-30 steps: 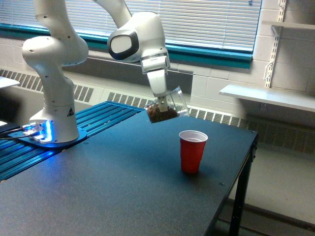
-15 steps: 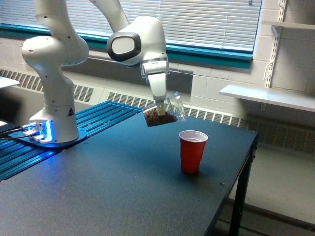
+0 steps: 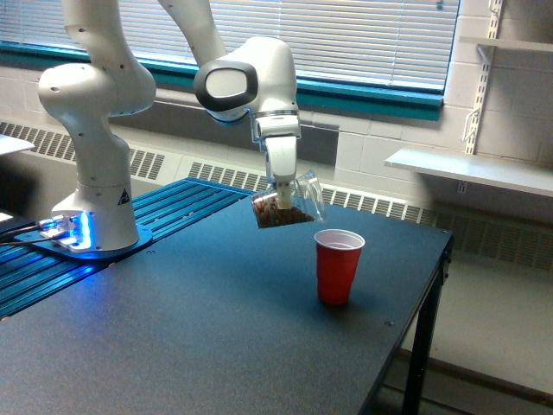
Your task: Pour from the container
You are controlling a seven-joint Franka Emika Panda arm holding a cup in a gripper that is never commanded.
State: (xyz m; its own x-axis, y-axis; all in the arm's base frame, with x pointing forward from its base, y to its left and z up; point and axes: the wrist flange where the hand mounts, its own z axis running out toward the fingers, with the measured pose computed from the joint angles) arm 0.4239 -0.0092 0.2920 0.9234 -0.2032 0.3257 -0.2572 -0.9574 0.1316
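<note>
My gripper (image 3: 283,195) is shut on the container (image 3: 289,203), a clear cup with brown bits lying in its lower end. The cup hangs tilted on its side, its mouth toward the exterior view's right. It floats above the dark table, up and to the left of the red cup (image 3: 338,266). The red cup stands upright on the table with its mouth open. The container's mouth sits just left of and above the red cup's rim, apart from it.
The white arm's base (image 3: 93,216) stands at the exterior view's left on a blue ribbed plate (image 3: 173,212). The dark table (image 3: 190,346) ends at an edge on the right, near the red cup. A wall shelf (image 3: 471,169) is beyond.
The gripper has kept the clear cup at about the same height, and has shifted a little to the exterior view's left. The cup's tilt has flattened a bit. The red cup has stayed put.
</note>
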